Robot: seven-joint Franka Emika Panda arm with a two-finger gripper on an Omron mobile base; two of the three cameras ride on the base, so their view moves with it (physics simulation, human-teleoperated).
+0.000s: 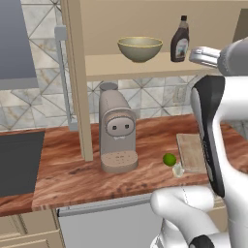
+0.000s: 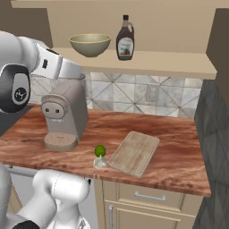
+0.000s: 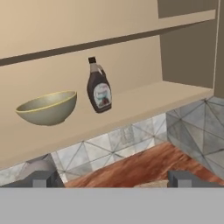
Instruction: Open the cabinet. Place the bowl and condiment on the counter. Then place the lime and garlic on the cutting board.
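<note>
My arm rises from the base, elbow bent, forearm lifted high and reaching forward. My hand (image 3: 112,178) is held level with its two fingers (image 3: 43,178) spread fully apart, gripping nothing and touching nothing.

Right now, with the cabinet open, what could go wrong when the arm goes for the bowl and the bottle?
The bowl and the tall, narrow condiment bottle stand close together on the shelf, so reaching for one might tip the other. A fall would land near the coffee machine. The open fingers are not yet near either.
</note>
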